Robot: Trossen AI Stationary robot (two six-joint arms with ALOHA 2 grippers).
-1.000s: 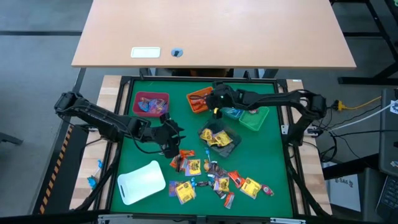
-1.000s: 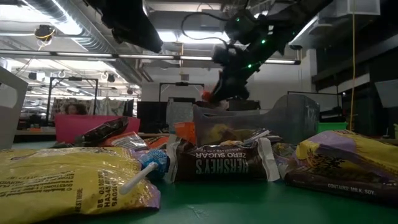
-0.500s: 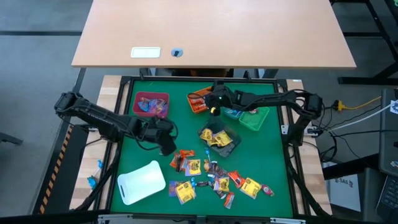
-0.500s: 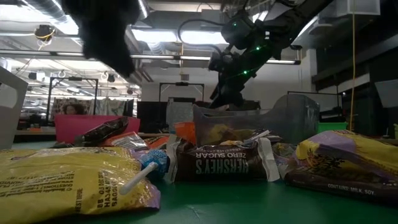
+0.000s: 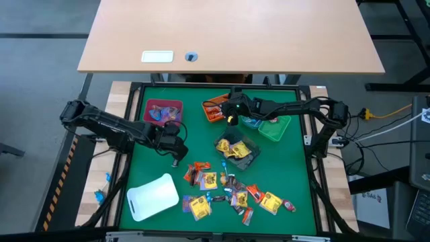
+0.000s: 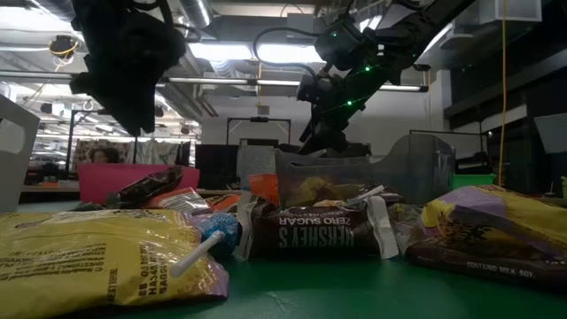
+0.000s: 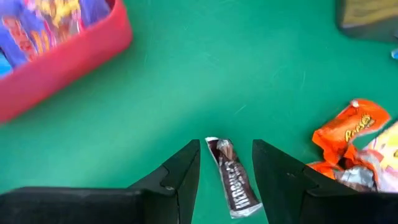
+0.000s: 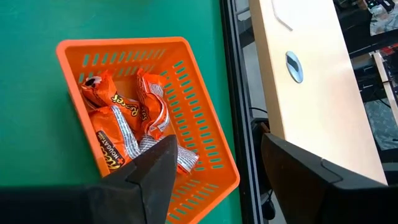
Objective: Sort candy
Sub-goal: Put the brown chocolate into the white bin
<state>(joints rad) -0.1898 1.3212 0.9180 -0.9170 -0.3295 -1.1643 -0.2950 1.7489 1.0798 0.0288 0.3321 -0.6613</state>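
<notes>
Candy [image 5: 232,195] lies in a loose heap at the near end of the green surface [image 5: 201,144]: small crinkled packets, yellow, orange and dark brown, overlapping one another, with a white rectangular tray [image 5: 153,196] just beside them. These packets look light, soft and slick, likely to slide or crumple under pressure, so the best hold is probably across the narrow middle of one packet lying free at the heap's edge, not on a twisted end.

Farther in, the left gripper [image 7: 226,163] hangs above the surface between the heap and the red plastic bin [image 5: 163,111]. Its fingers [image 7: 182,167] stand part-way apart, and a slim dark brown wrapped bar [image 7: 231,178] shows between them. They do not press it; it lies on the surface below.

Past the middle, a dark open bin [image 5: 236,149] holds yellow packets.

At the far end, the right gripper [image 8: 212,162] hovers over the orange slatted plastic basket [image 8: 202,118], fingers wide and holding nothing. Orange wrapped sweets [image 8: 121,115] rest inside. A green bin [image 5: 275,128] stands beside that arm.
</notes>
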